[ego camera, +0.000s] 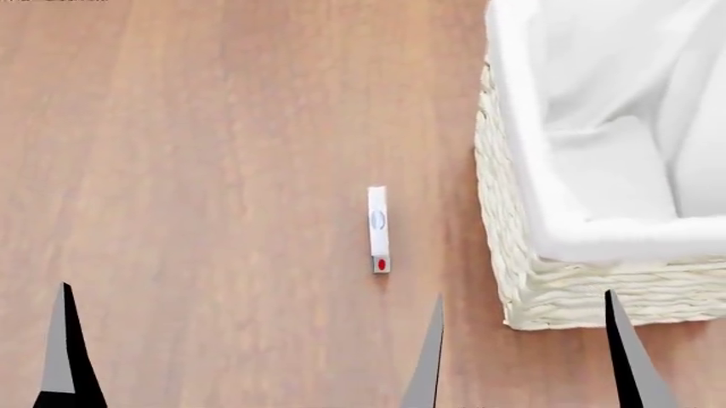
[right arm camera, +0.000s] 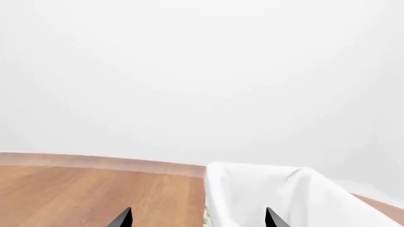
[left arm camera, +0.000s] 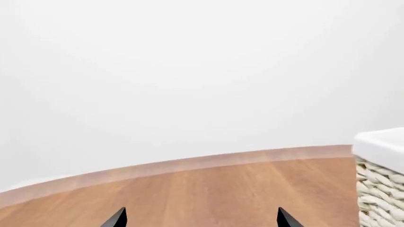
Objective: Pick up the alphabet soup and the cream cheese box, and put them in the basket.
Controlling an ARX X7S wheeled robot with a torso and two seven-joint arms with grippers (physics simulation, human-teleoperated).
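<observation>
White cream cheese box [ego camera: 378,229] lies near the basket [ego camera: 516,255].

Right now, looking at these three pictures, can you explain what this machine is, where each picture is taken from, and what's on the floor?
This is a simulated two-armed robot. One picture looks down from a camera on its head; the other two come from cameras near each gripper.

In the head view, dark pointed fingertips rise from the bottom edge. Both grippers, the left gripper and the right gripper, are open and hold nothing.

On the wooden surface lies the cream cheese box, thin and white, apart from the basket, a woven one with a white cloth liner. No soup can shows in any view.
</observation>
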